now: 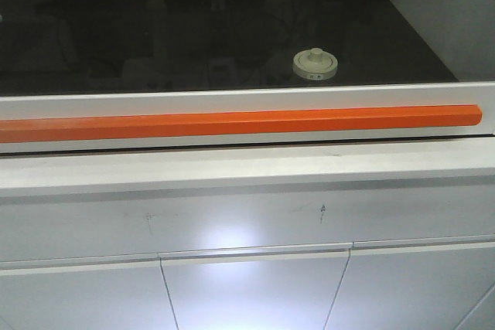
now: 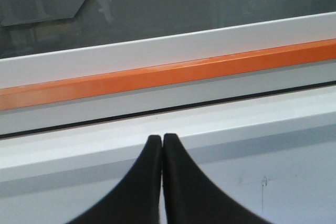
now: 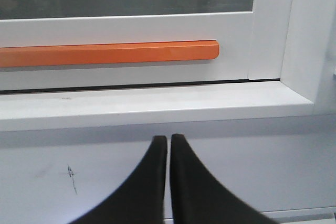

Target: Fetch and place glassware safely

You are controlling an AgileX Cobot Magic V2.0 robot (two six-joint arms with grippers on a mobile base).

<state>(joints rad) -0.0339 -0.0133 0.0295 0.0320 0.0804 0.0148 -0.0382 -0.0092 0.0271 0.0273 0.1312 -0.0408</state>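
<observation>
The glassware (image 1: 315, 65), a squat clear jar with a cream lid and central knob, stands on the dark surface behind a glass sash in the front view, right of centre. Neither wrist view shows it. My left gripper (image 2: 161, 138) is shut with nothing between its black fingers, low in front of the white cabinet ledge (image 2: 220, 124). The right gripper (image 3: 169, 139) is also shut and empty, below the ledge near the orange handle's right end (image 3: 207, 51). No gripper appears in the front view.
A long orange handle bar (image 1: 232, 124) runs across the bottom of the sash's white frame (image 1: 232, 100). A white ledge (image 1: 232, 168) and cabinet doors (image 1: 247, 291) lie below it. A white side post (image 3: 299, 35) closes the frame at the right.
</observation>
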